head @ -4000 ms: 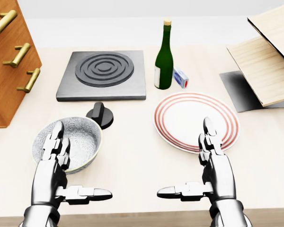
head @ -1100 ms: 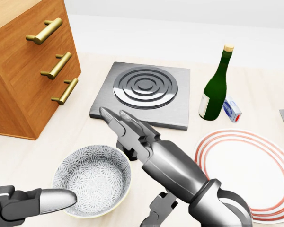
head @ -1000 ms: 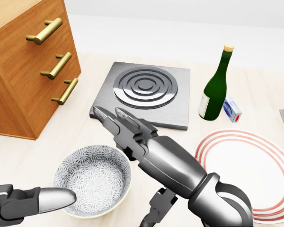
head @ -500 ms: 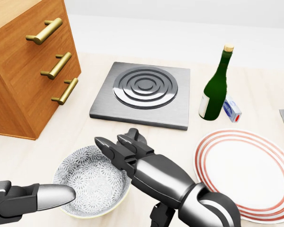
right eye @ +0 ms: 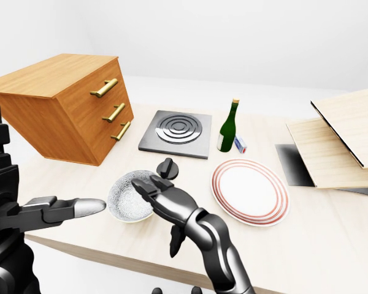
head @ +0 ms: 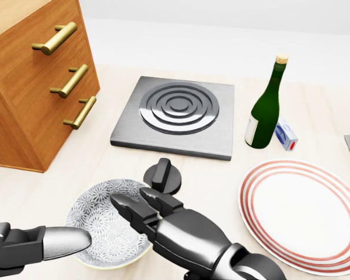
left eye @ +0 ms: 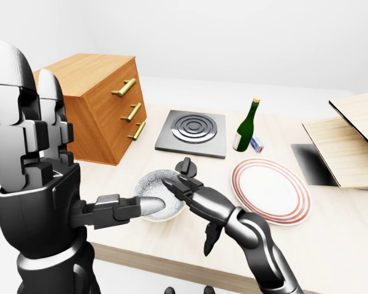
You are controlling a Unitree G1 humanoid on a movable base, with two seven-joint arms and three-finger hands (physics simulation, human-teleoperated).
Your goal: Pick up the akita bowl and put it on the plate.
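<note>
While the right robot hand (head: 175,230) reaches unclenched over the akita bowl (head: 102,210), the plate (head: 303,216) lies to its right.

The left robot hand (left eye: 43,190) and right robot hand (head: 175,233) are glossy dark-grey segmented metal.

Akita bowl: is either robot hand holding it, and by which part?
Nothing is held. The right robot hand reaches open-fingered over the rim of the akita bowl; the left robot hand is open beside it.
</note>
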